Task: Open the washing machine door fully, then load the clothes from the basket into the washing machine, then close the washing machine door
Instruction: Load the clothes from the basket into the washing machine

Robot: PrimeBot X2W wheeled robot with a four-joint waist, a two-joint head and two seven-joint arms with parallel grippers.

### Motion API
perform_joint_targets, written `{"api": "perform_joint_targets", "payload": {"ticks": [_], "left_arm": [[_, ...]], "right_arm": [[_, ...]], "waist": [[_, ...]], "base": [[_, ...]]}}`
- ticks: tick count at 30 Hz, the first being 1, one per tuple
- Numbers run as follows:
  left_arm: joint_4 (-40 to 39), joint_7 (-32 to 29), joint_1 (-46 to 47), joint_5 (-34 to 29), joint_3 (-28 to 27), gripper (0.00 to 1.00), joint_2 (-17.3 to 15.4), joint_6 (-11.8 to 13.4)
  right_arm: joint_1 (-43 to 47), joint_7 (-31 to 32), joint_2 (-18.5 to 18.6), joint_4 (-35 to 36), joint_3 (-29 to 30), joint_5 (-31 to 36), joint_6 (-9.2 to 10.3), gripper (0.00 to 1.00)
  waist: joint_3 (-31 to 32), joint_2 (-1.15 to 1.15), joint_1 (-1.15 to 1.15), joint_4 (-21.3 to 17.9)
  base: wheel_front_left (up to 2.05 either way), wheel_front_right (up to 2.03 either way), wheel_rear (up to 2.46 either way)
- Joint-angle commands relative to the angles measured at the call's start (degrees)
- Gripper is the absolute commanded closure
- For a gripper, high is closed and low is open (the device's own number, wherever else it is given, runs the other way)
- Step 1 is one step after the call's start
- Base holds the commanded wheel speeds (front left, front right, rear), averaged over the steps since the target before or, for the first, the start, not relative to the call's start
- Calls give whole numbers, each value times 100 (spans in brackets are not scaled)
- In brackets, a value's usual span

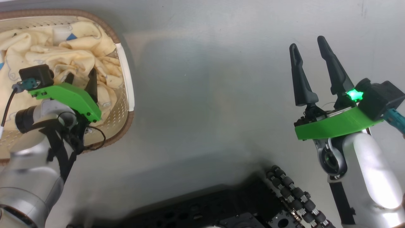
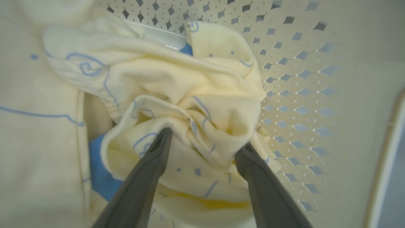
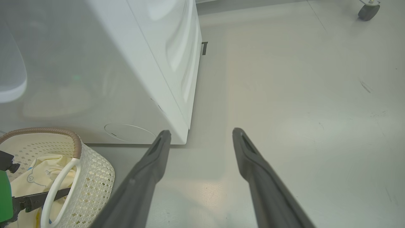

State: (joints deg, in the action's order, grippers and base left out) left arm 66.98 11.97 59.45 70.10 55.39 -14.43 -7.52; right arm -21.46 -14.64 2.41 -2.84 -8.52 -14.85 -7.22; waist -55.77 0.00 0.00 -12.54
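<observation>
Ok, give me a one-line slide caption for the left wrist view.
The open left gripper straddles a bunched fold of the cream clothes inside the perforated basket.

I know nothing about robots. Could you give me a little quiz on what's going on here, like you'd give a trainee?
1. True or false: the left gripper has its open fingers set on either side of a fold of the clothes inside the basket.
2. What is under the right gripper in the head view? A) the floor B) the basket C) a table
3. Fill in: in the right wrist view, the big white box behind the basket is the ___.

Key: 1 true; 2 A; 3 washing machine.
</observation>
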Motion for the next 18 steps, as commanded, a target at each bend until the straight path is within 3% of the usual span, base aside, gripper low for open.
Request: {"api": "perform_joint_targets", "payload": {"ticks": [1,5,6,9,13,18], "left_arm": [[48,83,-9,-13,-56,0,-102,3],[129,143,40,-41,-2,0,-50,3],[153,158,48,-54,14,4,-40,3],[211,193,49,-75,51,41,2,3],[274,227,50,-100,92,100,34,3],[313,259,33,-113,106,100,56,3]], "right_arm": [[217,-36,47,164,-55,51,-26,0],[208,-36,47,158,-51,38,-26,0],[205,-36,47,159,-52,30,-26,0],[198,-36,47,160,-46,17,-26,0],[181,-36,47,151,-27,2,-26,0],[151,-36,47,129,-22,-1,-26,0]], "waist": [[-17,0,0,8],[-41,0,0,15],[-44,0,0,13],[-51,0,0,16],[-45,0,0,32],[-4,0,0,68]], "base": [[0,0,0],[0,0,0],[0,0,0],[0,0,0],[0,0,0],[0,0,0]]}}
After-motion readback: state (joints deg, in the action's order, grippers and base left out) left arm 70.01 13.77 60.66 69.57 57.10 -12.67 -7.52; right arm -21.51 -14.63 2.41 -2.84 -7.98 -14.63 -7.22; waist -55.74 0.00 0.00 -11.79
